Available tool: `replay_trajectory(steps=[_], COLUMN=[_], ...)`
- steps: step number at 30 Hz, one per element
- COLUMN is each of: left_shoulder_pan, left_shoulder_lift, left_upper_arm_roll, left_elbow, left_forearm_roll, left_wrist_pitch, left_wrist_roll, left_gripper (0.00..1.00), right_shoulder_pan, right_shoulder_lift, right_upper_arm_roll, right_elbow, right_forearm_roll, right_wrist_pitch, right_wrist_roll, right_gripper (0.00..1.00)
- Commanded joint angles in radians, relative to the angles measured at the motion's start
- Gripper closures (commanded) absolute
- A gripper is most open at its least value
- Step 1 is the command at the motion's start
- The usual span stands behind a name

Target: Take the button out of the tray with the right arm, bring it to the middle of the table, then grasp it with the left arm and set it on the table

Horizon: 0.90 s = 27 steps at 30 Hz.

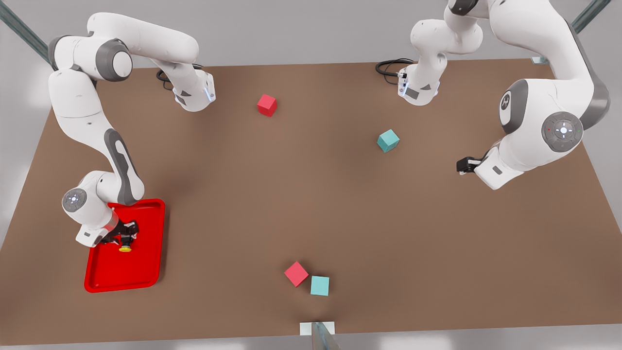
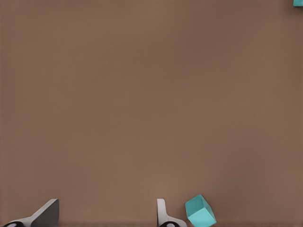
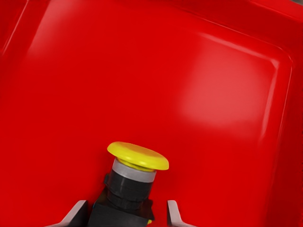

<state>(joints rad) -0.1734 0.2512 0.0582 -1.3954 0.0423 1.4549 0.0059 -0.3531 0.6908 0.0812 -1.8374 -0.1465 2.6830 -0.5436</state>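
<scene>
Tray (image 3: 213,94) glossy smooth plastic; table (image 1: 311,194) matt; button (image 3: 137,163) cap smooth, satiny.

Simulated robot lab: bare brown table (image 1: 311,194), plain grey surroundings.

table (image 1: 272,194) middle open, cubes (image 1: 296,273) at edges

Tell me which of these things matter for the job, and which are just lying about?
Job:
button, between the open right gripper
red tray
table
left gripper, waiting, open

Lying about:
two red cubes
two teal cubes
</scene>
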Motion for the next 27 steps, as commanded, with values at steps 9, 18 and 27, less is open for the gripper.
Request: replay_trajectory(steps=[9,18,27], left_shoulder_pan=[0.0,0.0,-0.002], left_shoulder_lift=[-0.003,-0.003,0.0], left_upper_arm_roll=[0.0,0.0,0.0], left_elbow=[0.001,0.001,0.001], left_forearm_roll=[0.001,-0.001,0.001], left_wrist_pitch=[-0.005,-0.004,-0.002], left_wrist_roll=[0.002,0.0,0.0], left_gripper=[0.0,0.0,0.0], right_shoulder_pan=[0.003,0.0,0.419], right_shoulder_lift=[-0.002,-0.206,-0.232], right_upper_arm_roll=[0.002,0.175,0.275], right_elbow=[-0.002,0.003,0.179], right_forearm_roll=[0.002,0.001,-0.004], right_wrist_pitch=[-0.006,-0.281,-0.612], right_wrist_roll=[-0.013,0.166,0.917], right_gripper=[0.55,0.56,0.56])
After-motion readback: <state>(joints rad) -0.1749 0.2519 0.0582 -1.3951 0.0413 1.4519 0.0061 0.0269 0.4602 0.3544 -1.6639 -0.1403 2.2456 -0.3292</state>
